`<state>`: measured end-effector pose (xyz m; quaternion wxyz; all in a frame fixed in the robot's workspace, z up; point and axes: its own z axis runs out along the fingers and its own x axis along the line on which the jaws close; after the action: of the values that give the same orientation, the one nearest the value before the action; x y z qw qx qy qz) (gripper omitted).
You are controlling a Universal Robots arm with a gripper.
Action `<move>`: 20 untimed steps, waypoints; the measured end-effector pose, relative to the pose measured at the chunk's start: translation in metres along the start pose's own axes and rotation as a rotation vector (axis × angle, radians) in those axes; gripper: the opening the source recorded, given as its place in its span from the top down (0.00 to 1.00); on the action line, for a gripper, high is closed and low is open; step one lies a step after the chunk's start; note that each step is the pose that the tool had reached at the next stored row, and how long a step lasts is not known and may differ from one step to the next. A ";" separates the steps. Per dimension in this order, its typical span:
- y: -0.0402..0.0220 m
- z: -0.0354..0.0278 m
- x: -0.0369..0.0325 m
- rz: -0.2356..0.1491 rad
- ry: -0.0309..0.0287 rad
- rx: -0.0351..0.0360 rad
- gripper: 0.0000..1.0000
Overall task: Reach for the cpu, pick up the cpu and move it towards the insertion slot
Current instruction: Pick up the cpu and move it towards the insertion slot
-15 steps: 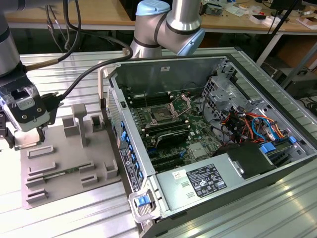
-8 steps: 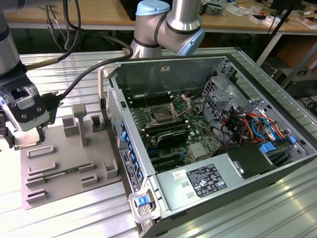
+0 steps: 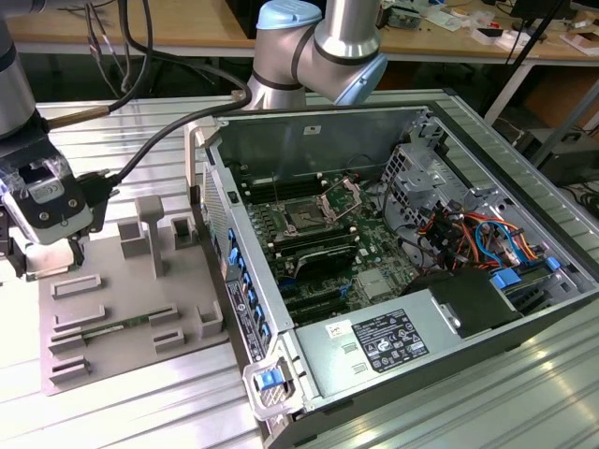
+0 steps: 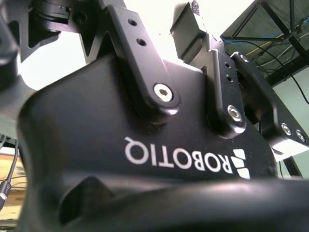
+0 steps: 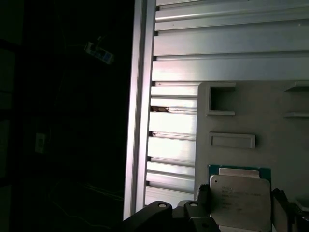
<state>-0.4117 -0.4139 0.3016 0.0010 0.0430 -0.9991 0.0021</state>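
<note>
The flat, square, silvery-topped cpu (image 5: 240,198) sits within the black claw (image 5: 240,209), lowered at the grey plastic tray's (image 3: 112,281) nine o'clock; whether it is clenched, I cannot tell.

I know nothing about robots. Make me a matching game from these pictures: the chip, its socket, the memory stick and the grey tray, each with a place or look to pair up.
Things:
A. cpu
B. insertion slot
C. memory stick
D. grey tray

Descriptions:
1. Inside the open computer case
2. On the ribbed metal table, at the exterior view's left of the case
3. Silvery square top with a green edge
4. Thin green strip lying in the tray

Pairs: A-3, B-1, C-4, D-2.
</note>
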 end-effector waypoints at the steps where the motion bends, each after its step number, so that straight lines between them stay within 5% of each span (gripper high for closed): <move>1: 0.0000 -0.0004 0.0000 0.000 0.0000 0.0000 0.45; 20: 0.0000 -0.0048 0.0000 0.000 0.0001 0.0000 0.45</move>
<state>-0.4117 -0.4139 0.3064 0.0011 0.0430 -0.9991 0.0021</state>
